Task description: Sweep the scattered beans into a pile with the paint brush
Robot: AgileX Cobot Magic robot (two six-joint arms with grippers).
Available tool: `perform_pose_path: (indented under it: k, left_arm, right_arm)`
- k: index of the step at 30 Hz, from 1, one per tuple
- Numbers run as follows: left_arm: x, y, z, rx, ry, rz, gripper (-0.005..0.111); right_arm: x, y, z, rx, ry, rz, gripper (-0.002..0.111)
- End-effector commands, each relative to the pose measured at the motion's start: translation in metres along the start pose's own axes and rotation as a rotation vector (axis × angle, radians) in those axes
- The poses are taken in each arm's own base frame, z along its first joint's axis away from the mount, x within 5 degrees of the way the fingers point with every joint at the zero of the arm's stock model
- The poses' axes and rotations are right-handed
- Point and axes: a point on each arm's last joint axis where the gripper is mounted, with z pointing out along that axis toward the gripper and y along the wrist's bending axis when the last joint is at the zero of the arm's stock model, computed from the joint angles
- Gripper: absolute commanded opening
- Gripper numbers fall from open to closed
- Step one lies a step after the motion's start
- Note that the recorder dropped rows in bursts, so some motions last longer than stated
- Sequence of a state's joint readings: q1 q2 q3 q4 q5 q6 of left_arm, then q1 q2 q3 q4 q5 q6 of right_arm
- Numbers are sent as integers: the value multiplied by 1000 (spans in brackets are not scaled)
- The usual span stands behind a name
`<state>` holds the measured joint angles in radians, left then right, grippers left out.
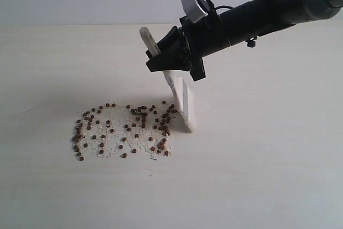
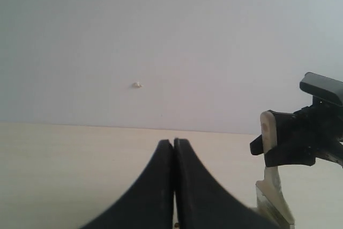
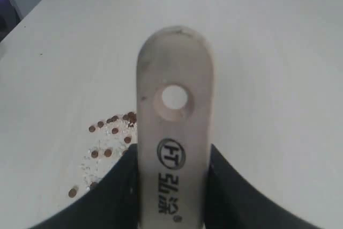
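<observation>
I judge the sweep underway: my right jaws clamp the paint brush, bristles on the table beside the beans; left jaws together. Next, drag through them.

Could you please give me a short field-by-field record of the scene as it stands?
right end effector: shut on the paint brush handle
paint brush: tilted, bristles down on the table
brush position: at the right edge of the beans, exterior view
beans: spread loosely among whitish crumbs, not gathered
left end effector: shut, holding nothing
</observation>
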<state>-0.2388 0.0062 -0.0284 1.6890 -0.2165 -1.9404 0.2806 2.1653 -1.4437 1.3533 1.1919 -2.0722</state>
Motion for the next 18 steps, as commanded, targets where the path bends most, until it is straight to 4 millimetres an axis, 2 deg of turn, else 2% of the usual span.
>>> perform_pose_path:
  k: [1,10,13,18]
  left_arm:
    - [1,0,0,-2,-2,-1,0]
    - [1,0,0,-2,-2,-1,0]
    - [1,0,0,-2,-2,-1,0]
    - [1,0,0,-2,-2,-1,0]
  right_arm:
    - [-14,2,11,-8,-44,-23,0]
    - [-20,6,31,-4,-57,-26,0]
    - [-23,7,30,-5,-68,-29,0]
    - [-43,15,21,-29,-95,-67,0]
